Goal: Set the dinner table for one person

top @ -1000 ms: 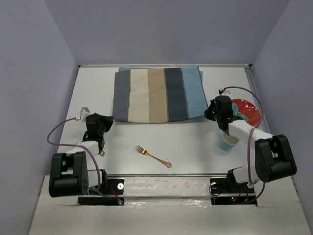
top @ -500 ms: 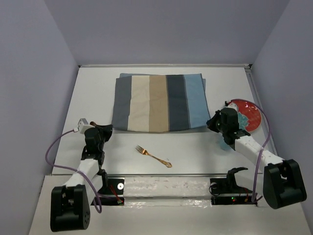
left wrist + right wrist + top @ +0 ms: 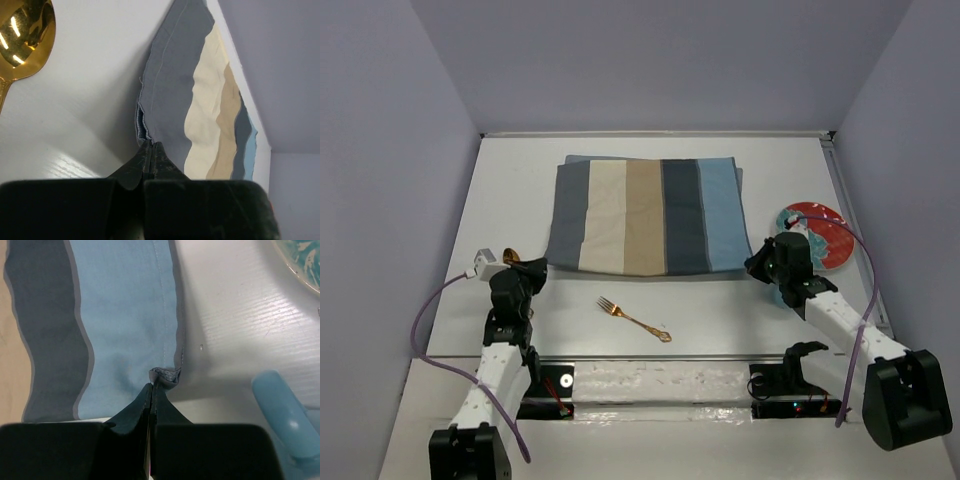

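Two near corners of a cloth placemat (image 3: 645, 215) striped in grey, cream, tan, dark grey and light blue are each pinched by an arm. The left gripper (image 3: 151, 145) has its black fingers pressed together on the grey corner, which is lifted a little off the surface. The right gripper (image 3: 151, 386) is clamped the same way on the light blue corner, where the cloth bunches into a small fold at the fingertips. The placemat lies on the far middle of the large matte-white dinner table (image 3: 720, 300), which fills the floor of the lavender-walled space. A thin copper-gold fork (image 3: 635, 320) lies at an angle on the bare near part of the table, between the two arms. A shiny gold spoon (image 3: 22, 30) rests just left of the left gripper. A red round plate with a teal pattern (image 3: 830, 235) sits right of the placemat, and a light blue cup (image 3: 282, 410) stands close by the right gripper.
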Controlling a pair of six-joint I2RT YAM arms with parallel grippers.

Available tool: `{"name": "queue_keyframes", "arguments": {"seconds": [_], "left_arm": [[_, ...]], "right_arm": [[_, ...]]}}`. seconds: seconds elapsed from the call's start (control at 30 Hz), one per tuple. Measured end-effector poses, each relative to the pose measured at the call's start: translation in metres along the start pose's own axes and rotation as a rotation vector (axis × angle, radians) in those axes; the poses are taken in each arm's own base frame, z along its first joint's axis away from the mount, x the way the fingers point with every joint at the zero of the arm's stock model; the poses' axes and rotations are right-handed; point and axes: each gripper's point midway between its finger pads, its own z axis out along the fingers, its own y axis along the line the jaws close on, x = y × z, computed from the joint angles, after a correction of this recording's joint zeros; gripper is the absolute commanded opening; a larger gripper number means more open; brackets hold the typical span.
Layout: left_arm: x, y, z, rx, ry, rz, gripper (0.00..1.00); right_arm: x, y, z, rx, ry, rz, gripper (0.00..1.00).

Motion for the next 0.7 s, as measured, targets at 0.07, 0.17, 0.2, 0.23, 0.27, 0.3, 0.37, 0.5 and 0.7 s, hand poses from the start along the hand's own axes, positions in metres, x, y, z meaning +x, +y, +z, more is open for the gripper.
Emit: {"name": "queue_keyframes", "arguments": {"seconds": [0.07, 0.17, 0.2, 0.23, 0.27, 0.3, 0.37, 0.5, 0.7], "left_arm": [[-0.003, -0.005, -0.003, 0.02, -0.011, -0.011, 0.0], [-0.008, -0.015, -0.008, 0.062, -0.028, -0.025, 0.12], [-0.009, -0.017, -0.01, 0.071, -0.032, -0.026, 0.16], [-0.01, -0.019, -0.012, 0.078, -0.035, -0.026, 0.23], [-0.011, -0.021, -0.014, 0.089, -0.041, -0.027, 0.29], [-0.012, -0.023, -0.015, 0.099, -0.046, -0.03, 0.41], [-0.013, -0.026, -0.018, 0.112, -0.047, -0.025, 0.55], [-0.012, -0.028, -0.021, 0.131, -0.043, -0.008, 0.89], [-0.013, -0.042, -0.028, 0.152, -0.025, 0.074, 0.9]], "right_arm": [[0.001, 0.0, -0.003, -0.003, 0.003, 0.001, 0.04], [0.001, 0.001, -0.006, -0.012, 0.004, 0.001, 0.35], [0.003, 0.001, -0.007, -0.014, 0.01, -0.006, 0.37], [0.004, 0.001, -0.007, -0.013, 0.015, -0.007, 0.43], [0.004, 0.0, -0.007, -0.012, 0.019, -0.012, 0.45], [0.005, 0.0, -0.008, -0.01, 0.025, -0.017, 0.48], [0.004, 0.001, -0.009, -0.012, 0.03, -0.024, 0.49], [-0.011, 0.013, -0.014, -0.035, 0.017, -0.042, 0.49], [-0.05, 0.036, -0.036, -0.072, -0.065, -0.071, 0.49]]}}
